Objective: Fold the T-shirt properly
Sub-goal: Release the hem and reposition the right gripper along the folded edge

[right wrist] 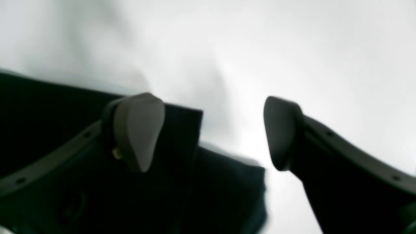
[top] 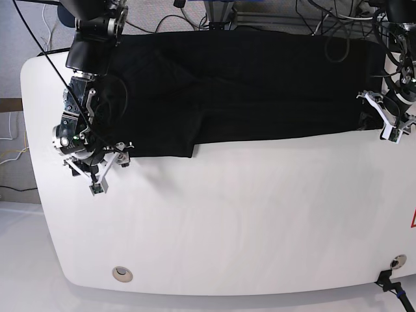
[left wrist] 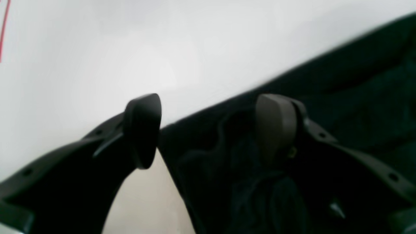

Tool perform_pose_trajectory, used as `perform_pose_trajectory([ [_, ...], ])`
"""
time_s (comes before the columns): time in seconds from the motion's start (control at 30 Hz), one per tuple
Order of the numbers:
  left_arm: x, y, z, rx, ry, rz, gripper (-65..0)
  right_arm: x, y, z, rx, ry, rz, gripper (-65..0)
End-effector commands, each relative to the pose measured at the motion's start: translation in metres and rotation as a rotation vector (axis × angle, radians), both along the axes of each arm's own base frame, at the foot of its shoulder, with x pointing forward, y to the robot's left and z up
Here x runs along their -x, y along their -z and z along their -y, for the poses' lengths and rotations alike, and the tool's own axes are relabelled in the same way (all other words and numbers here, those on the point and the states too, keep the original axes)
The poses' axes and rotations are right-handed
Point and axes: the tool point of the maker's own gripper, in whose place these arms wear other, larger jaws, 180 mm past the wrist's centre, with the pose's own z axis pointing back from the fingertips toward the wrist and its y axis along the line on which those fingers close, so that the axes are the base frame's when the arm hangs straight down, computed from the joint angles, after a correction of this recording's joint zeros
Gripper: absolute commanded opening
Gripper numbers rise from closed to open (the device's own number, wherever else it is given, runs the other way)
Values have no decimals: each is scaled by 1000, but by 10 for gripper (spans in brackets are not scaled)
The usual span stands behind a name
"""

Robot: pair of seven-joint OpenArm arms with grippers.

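Observation:
The black T-shirt (top: pixel 247 84) lies spread flat across the far half of the white table (top: pixel 247 221). Its near edge steps down at the left. My right gripper (top: pixel 110 169) is open at the shirt's near left corner. In the right wrist view the gripper (right wrist: pixel 210 131) straddles that corner of the shirt (right wrist: pixel 48 123), one finger over the cloth. My left gripper (top: pixel 380 117) is open at the shirt's right edge. In the left wrist view the gripper (left wrist: pixel 209 128) straddles the shirt's edge (left wrist: pixel 341 97). The orange tag does not show.
Black cables (top: pixel 325 26) run along the table's far edge behind the shirt. A round grommet (top: pixel 120 273) sits near the front left edge and another (top: pixel 396 261) at the front right. A red mark (top: pixel 413 221) is at the right edge.

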Motion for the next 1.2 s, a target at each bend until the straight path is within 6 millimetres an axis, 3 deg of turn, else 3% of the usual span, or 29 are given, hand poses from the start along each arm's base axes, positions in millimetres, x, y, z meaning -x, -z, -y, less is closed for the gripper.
perform_pose_trajectory([
  [0.0,-10,-17,-5,-13,6,49,-243,-10,-3,15,-32,46,31,-156],
  [0.17,-10,-17,-5,-13,6,49,-243,-1,28,15,-106,40,-17,-156],
  [0.23,-10,-17,-5,-13,8,48,-243,1,30,12,-111,29,-20,-156],
  [0.47,-10,-16,-5,-13,7,46,-243,5,39,-25,-170,-34,-36,-157],
  [0.57,-10,-16,-5,-13,7,46,-243,8,43,-29,-178,-35,-44,-170],
  [0.63,-10,-16,-5,-13,7,46,-243,9,44,-29,-178,-35,-47,-245],
  [0.7,-9,-16,-6,-13,6,45,-243,9,44,-29,-179,-35,-47,-363],
  [0.83,-9,-16,-6,-13,6,45,-243,10,44,-30,-180,-35,-48,-650],
  [1.03,-9,-15,-5,-13,6,44,-243,5,39,-29,-176,-38,-34,-650],
  [1.17,-9,-10,2,-8,24,31,-243,-10,3,-33,-141,-54,60,-650],
])
